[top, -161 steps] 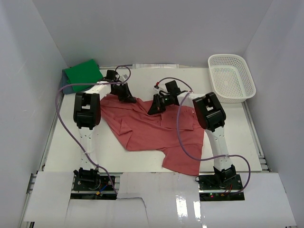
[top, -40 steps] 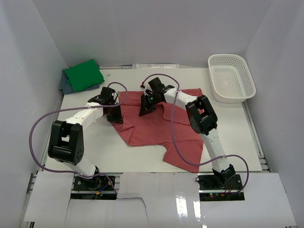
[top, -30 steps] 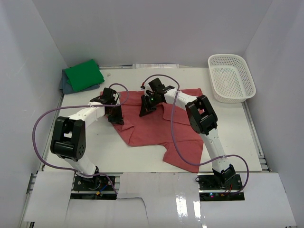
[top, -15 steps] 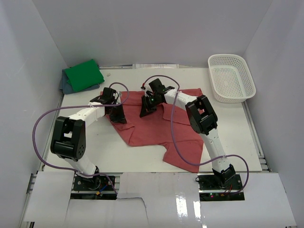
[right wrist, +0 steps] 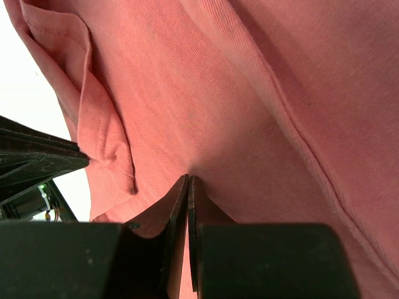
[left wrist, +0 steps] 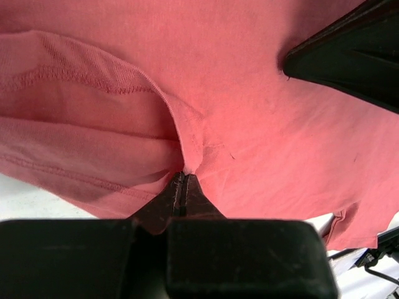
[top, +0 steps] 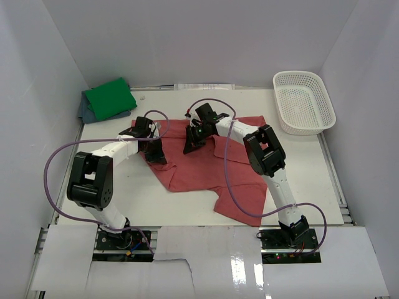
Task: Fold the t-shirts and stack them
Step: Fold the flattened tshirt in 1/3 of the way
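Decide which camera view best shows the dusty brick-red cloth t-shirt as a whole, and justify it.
The top external view: the dusty brick-red cloth t-shirt lies there with nearly its full outline visible. Each wrist view shows only a close patch of cloth and seams, pinched in the shut left gripper or pressed under the shut right gripper.

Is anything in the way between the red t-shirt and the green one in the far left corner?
Yes, the left hand. The left hand is shut on the red t-shirt and the right hand only presses on it, and otherwise only bare table lies between it and the green t-shirt.
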### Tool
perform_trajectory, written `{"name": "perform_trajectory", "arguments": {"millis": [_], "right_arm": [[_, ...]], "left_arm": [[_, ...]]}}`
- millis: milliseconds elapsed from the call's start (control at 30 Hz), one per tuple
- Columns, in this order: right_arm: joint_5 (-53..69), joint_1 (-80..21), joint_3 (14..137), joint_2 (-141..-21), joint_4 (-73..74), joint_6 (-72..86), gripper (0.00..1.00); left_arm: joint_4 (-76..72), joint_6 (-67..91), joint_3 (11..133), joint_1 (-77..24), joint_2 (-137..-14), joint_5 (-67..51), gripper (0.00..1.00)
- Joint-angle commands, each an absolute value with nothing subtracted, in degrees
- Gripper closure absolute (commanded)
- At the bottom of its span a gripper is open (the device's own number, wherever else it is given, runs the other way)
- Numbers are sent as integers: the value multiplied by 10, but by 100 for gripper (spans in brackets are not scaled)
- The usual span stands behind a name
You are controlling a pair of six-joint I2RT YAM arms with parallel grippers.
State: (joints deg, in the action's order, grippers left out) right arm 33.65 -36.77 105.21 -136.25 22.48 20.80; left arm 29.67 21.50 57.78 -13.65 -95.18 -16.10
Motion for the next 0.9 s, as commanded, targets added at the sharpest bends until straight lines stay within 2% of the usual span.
{"name": "perform_trajectory", "arguments": {"millis": [0,400,633,867], "right_arm": [[347,-370,1049,-1360,219,203,92],[347,-370,1043,-1357,219,202,92],[352,-369,1040,-1358,217,202,92],[361,-369,1027,-1348,217,200,92]], "left_arm": [[315,215,582,-139,-908,-171,100],[454,199,572,-103,-757,-109,100],[499,195,538,-96,-736,-108,100],[569,211,600,-91,-736,-31,100]]}}
